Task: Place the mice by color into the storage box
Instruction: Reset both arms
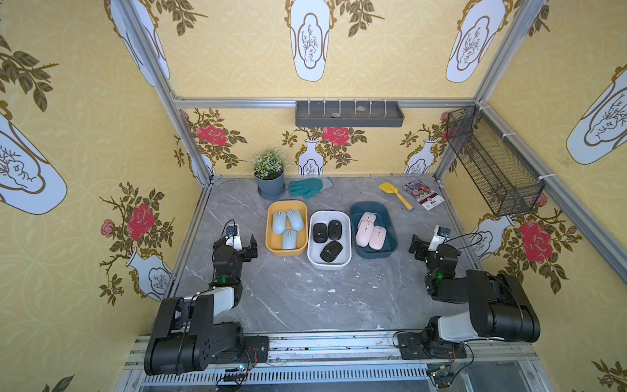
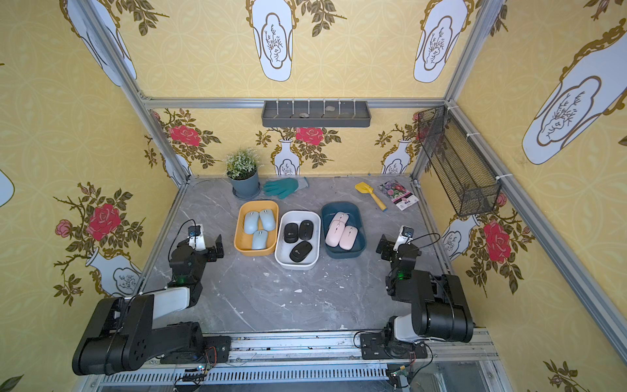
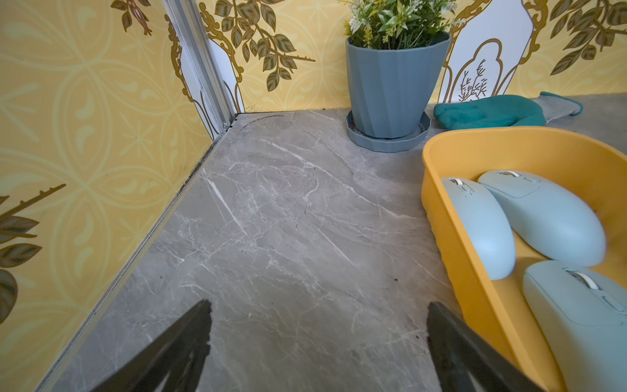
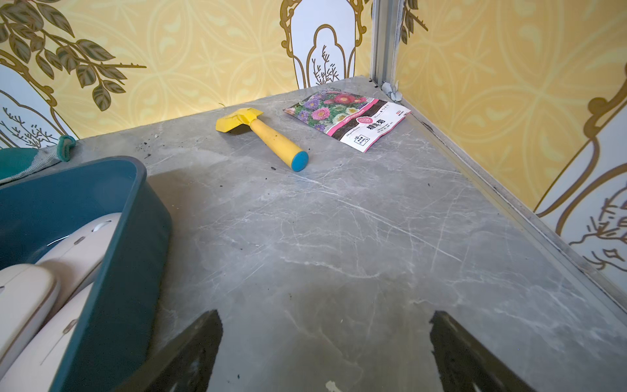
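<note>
Left tool (image 3: 319,305) gapes empty beside yellow box (image 3: 471,271).

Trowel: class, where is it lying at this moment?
In both top views the trowel lies at the table's far right, beside the seed packet, just beyond the blue box.

Seed packet (image 4: 346,117): Chinese characters on pink band, smaller print beside; too small to read.

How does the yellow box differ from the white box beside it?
The yellow box holds three pale blue mice; the white box holds three black mice. The yellow box sits nearer the plant pot; the white box lies farther from it. Both are open-topped and rounded.
</note>
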Motion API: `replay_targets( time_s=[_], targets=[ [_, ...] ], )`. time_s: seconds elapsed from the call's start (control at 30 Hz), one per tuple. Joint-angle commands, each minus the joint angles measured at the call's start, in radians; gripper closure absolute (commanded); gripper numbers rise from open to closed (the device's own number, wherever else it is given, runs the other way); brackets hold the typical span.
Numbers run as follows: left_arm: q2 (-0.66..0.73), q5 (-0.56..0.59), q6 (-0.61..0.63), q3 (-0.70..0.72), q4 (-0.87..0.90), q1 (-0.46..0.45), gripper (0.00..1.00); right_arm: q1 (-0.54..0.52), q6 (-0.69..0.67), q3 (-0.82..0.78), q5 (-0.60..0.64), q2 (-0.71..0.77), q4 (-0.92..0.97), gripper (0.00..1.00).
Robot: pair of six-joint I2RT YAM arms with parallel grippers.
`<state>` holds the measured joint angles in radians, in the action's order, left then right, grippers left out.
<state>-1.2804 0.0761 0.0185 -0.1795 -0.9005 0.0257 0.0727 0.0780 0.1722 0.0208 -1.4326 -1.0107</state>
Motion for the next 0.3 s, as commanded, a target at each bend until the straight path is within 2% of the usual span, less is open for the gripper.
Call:
replay_targets(
  time_s=[0.0,0.07,0.17,0.27],
  targets=[
    [-0.001,0.001,-0.003,0.006,-0.034,0.0,0.0,0.0,-0.001,-0.001,-0.004,-0.002,-0.035,0.02],
    [-0.003,0.002,-0.002,0.006,-0.034,0.0,0.0,0.001,-0.003,0.001,-0.005,-0.005,-0.034,0.02],
    [-0.002,0.001,-0.002,0.006,-0.034,0.0,0.0,0.001,-0.033,0.011,-0.086,-0.014,-0.028,0.03],
    [-0.003,0.001,-0.003,0.006,-0.034,0.0,0.0,0.001,-0.031,0.008,-0.084,-0.006,-0.025,0.03]
  ],
)
